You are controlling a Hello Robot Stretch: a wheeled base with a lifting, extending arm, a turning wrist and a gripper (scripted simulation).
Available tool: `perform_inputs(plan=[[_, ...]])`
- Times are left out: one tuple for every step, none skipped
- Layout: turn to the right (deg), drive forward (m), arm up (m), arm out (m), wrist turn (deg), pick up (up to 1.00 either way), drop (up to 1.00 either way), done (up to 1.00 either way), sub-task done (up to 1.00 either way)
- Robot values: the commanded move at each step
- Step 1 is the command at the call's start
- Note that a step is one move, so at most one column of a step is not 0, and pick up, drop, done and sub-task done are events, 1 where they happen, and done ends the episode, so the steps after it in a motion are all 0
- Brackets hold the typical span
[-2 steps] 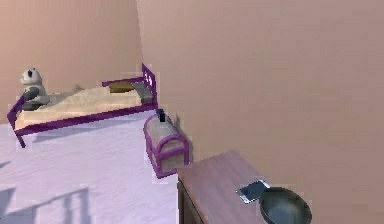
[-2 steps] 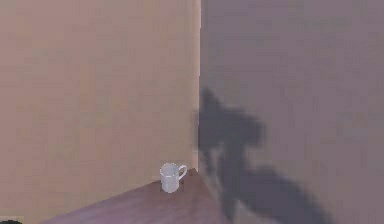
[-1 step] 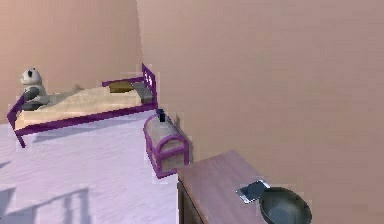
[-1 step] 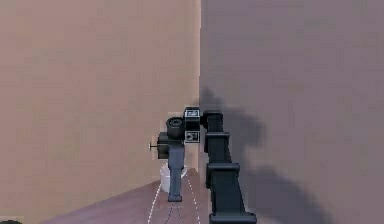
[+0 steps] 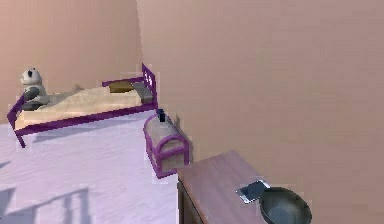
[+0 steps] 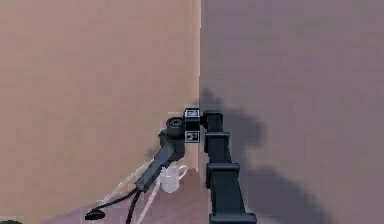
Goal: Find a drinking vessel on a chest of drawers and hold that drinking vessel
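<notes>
**Stretch parked at the dresser, white mug right by the gripper**

In the arm side view, the arm (image 6: 225,180) comes up from the bottom edge just right of centre as a dark chunky bar. It's topped by the two white squares (image 6: 201,121) with black marks. The gripper (image 6: 158,165) slants down and to the left from there. The white mug (image 6: 174,178) sits low in the middle of the frame, handle side facing right, right up against the gripper's lower end. You can't tell if the mug is touching it, or hanging free versus resting on something, so there's no saying whether the gripper holds anything. Same for the jaws, the pictures just don't show how they stand. Behind it all is a wall corner, peach on the left and greyer on the right.

In the forward view, the chest of drawers (image 5: 215,180) pokes in at the lower right, brownish top. On it there's a dark bowl (image 5: 285,207) at the bottom edge, and a small flat gadget (image 5: 252,190) just beside the bowl, up and to its left. A purple trunk (image 5: 166,146) stands on the pale floor (image 5: 80,180) near centre. A purple-framed bed (image 5: 85,108) is in the upper left against the peach wall (image 5: 260,70), with a stuffed toy (image 5: 31,86) at its left end.
</notes>
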Motion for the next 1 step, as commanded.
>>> perform_inputs(plan=[[0.0,0.00,0.00,0.00,45.0,0.00,0.00,0.00,0.00]])
